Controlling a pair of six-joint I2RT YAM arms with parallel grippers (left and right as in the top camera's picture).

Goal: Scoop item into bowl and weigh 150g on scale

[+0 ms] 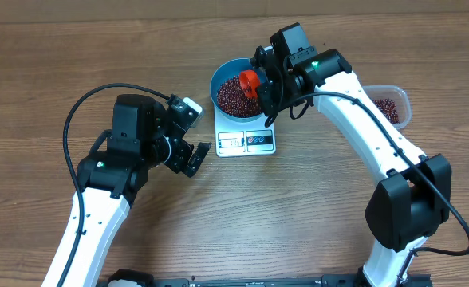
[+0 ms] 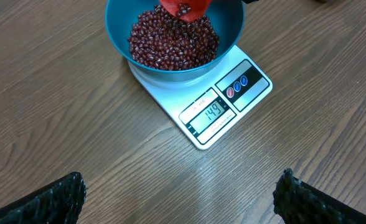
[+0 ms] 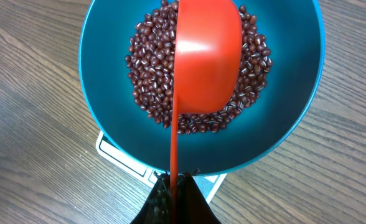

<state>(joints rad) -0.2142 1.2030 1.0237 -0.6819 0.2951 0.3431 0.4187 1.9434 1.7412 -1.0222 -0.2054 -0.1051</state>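
Note:
The teal bowl (image 1: 226,73) (image 2: 233,25) (image 3: 102,93) stands on the white scale (image 1: 246,142) (image 2: 223,109) (image 3: 117,155) and holds a heap of dark red beans (image 1: 233,96) (image 2: 170,40) (image 3: 149,81). An orange-red scoop (image 1: 249,81) (image 3: 208,56) (image 2: 186,7) hangs over the beans, a few beans showing in it in the left wrist view. My right gripper (image 1: 265,89) (image 3: 173,183) is shut on the scoop's thin handle. To the left of the scale my left gripper (image 1: 193,159) (image 2: 180,196) stands open over bare wood, nothing between its fingers.
A clear plastic tub (image 1: 390,108) with more beans sits at the right, behind my right arm. The scale's display (image 2: 211,113) faces my left wrist camera. Brown wooden tabletop (image 1: 43,72) lies all around.

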